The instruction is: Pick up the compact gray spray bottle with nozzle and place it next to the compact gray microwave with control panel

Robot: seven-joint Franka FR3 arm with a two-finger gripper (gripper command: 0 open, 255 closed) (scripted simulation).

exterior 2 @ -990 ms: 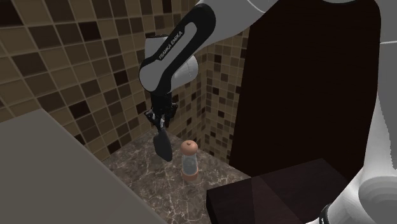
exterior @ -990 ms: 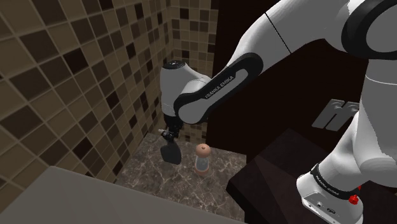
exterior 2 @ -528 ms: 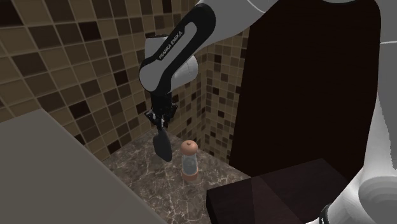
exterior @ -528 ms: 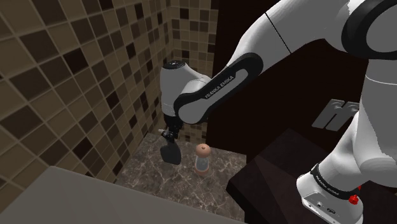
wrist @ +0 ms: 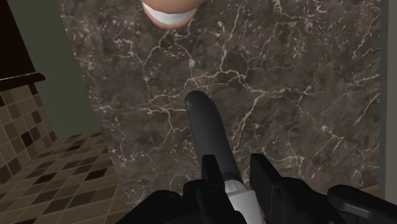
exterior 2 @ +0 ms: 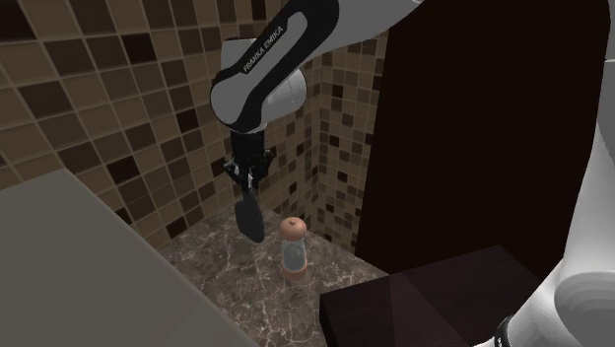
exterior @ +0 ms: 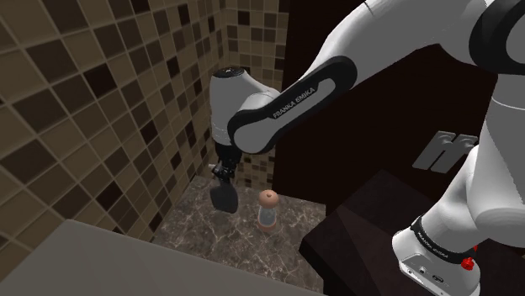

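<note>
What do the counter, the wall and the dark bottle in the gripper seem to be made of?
Counter: dark stone, probably marble, by its white veins.
Wall: small square tiles, browns and tans, likely ceramic.
Spray bottle: smooth dark grey, perhaps plastic.

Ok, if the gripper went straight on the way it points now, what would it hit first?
Most likely the marble countertop. The gripper points down at bare stone, so the dark spray bottle it clasps would touch first, beside the brown-topped shaker. The gap is hard to judge.
</note>
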